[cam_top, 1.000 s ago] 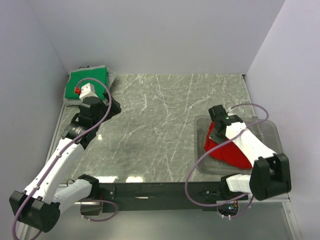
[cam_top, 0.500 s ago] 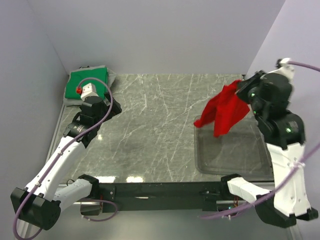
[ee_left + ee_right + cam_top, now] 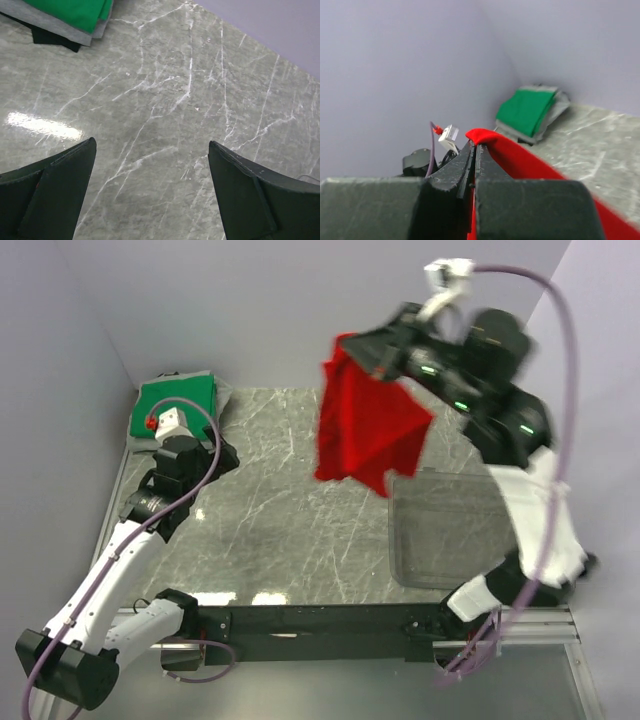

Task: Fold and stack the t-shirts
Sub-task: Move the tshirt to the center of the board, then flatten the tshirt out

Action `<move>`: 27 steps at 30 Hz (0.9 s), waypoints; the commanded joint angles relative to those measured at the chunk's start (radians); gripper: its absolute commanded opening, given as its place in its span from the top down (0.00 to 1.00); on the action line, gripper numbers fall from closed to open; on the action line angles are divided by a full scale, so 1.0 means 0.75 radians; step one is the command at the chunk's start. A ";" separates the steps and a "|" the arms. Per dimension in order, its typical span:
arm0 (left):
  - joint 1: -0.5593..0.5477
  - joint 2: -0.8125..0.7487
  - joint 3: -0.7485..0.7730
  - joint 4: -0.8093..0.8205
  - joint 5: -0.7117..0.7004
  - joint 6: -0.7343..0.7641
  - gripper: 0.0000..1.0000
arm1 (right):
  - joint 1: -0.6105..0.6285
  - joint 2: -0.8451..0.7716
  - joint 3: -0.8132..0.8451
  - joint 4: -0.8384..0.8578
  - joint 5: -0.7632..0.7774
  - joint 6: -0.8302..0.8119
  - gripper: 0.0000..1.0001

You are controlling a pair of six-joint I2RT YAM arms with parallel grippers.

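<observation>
Reading as a robotics lab test cell rather than any home: plain pale-violet panels [image 3: 250,310] are boxing in a grey marble-look tabletop [image 3: 300,505] on three sides. The left arm [image 3: 115,560] and the right arm [image 3: 540,510], white and black machines, are sitting bolted to a black rail [image 3: 320,620] running along the near edge.

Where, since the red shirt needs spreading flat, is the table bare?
The middle of the table, between the green shirt and the bin, is bare. Crowded: the far-left corner, where that shirt tops a pile; the near right, filled by the bin.
</observation>
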 commanded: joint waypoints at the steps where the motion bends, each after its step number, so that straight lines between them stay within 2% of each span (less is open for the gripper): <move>1: -0.001 -0.040 0.040 -0.048 -0.076 0.003 0.01 | 0.124 0.225 0.187 -0.027 -0.086 -0.030 1.00; 2: -0.001 -0.048 0.040 -0.072 -0.102 -0.003 0.01 | 0.136 0.238 0.230 -0.019 -0.090 -0.021 1.00; 4: -0.001 -0.072 0.038 -0.093 -0.125 -0.014 0.01 | 0.145 0.228 0.182 0.058 -0.092 0.021 1.00; 7: -0.001 -0.119 0.028 -0.123 -0.182 -0.028 0.01 | 0.141 0.153 -0.077 0.142 -0.045 0.095 1.00; 11: 0.001 -0.172 0.024 -0.193 -0.297 -0.061 0.01 | 0.098 0.101 -0.512 0.096 0.167 0.187 0.99; 13: 0.001 -0.187 0.018 -0.224 -0.325 -0.061 0.01 | 0.059 0.130 -0.658 0.047 0.182 0.216 0.84; 14: 0.001 -0.189 0.012 -0.238 -0.330 -0.071 0.01 | 0.014 0.152 -0.774 0.024 0.182 0.246 0.66; 15: 0.001 -0.185 0.009 -0.250 -0.332 -0.077 0.01 | -0.004 0.177 -0.822 0.006 0.178 0.245 0.60; 17: 0.003 -0.181 -0.003 -0.271 -0.330 -0.087 0.01 | -0.011 0.281 -0.890 -0.059 0.182 0.178 0.52; 22: 0.005 -0.101 -0.035 -0.255 -0.250 -0.081 0.01 | 0.053 0.416 -0.878 -0.111 0.229 0.053 0.51; 27: 0.019 0.017 -0.052 -0.216 -0.140 -0.046 0.01 | 0.102 0.469 -0.859 -0.003 0.025 -0.021 0.51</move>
